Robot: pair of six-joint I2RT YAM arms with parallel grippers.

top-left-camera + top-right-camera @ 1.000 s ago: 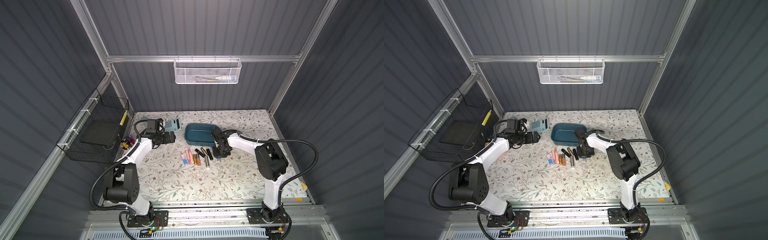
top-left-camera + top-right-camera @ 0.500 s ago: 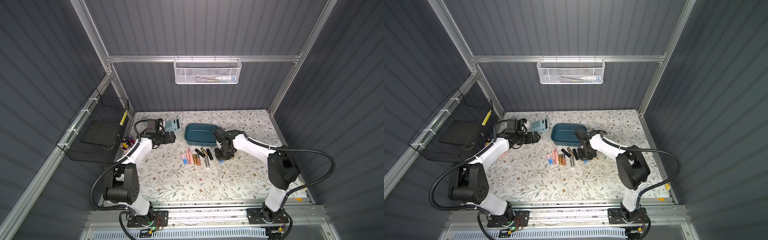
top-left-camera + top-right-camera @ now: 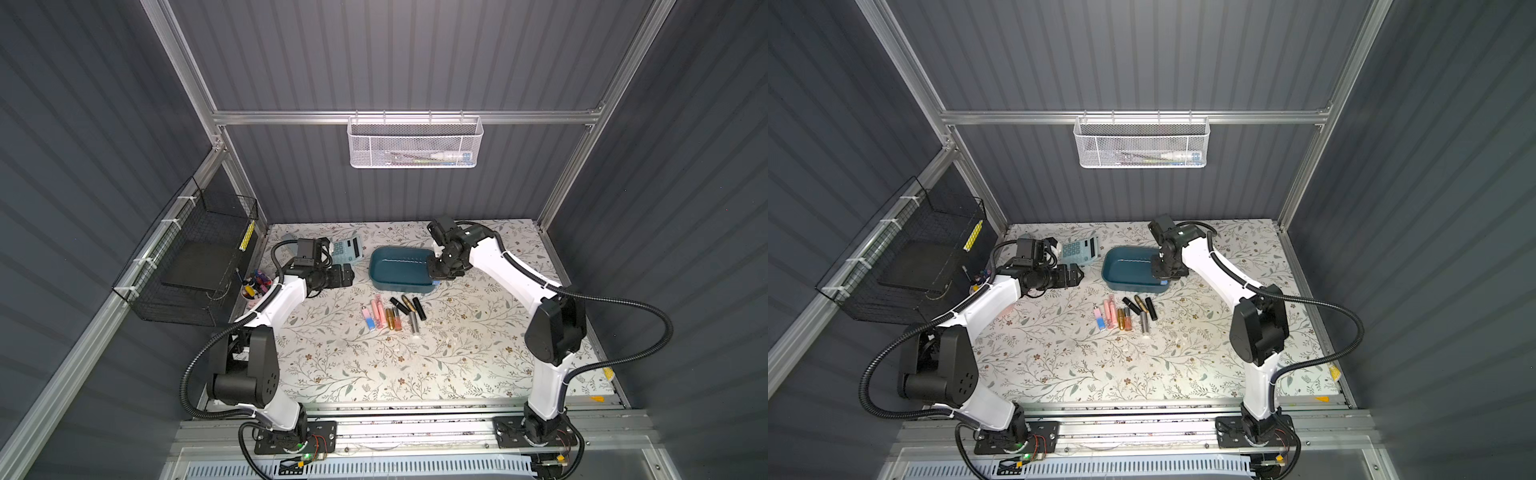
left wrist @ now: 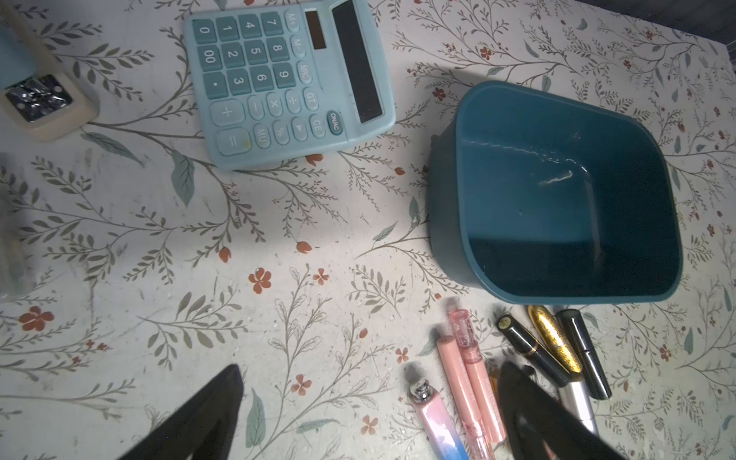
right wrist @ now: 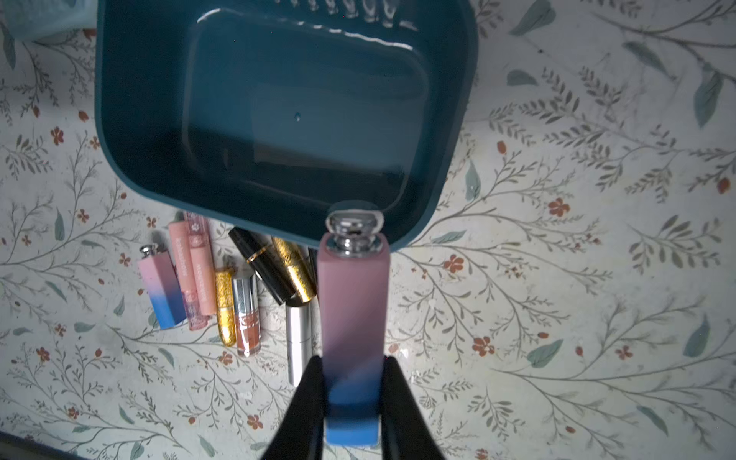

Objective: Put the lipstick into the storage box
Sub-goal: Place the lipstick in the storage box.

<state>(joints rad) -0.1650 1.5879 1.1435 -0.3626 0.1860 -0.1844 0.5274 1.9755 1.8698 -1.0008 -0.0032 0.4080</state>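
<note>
Jaws of the right gripper [image 5: 353,360] are pinched on the blue end of the lipstick [image 5: 352,294]; we see both black fingers pressed flat against its sides. Jaws of the left gripper [image 4: 370,368] stand spread wide, gripping nothing, above the table [image 3: 374,365] just off the box's end that faces the calculator.

Edges and room. We find the lipstick's silver cap over the rim of the storage box [image 5: 131,119], at the corner nearest the right arm; the body trails outward beyond that rim. In both top views the right gripper sits at that same end of the box. The whole floor of the box lies in open sight. A row of tubes [image 3: 392,311] lies just beside the box's near long wall, with some tips close under the rim. The calculator [image 4: 286,79] lies near the opposite end, apart from the box. Past the right-arm end of the box we see open table.

Materials and shapes. Box: glossy dark teal plastic, rectangular, with rounded corners and sloped walls. Lipstick: square matte body, pink fading to blue, with a round polished metal cap. Table: pale floral sheet.

Change. Compared with one second ago, we note that the right gripper has moved from the table beside the row of tubes to the box's end. The left arm has kept its pose.
</note>
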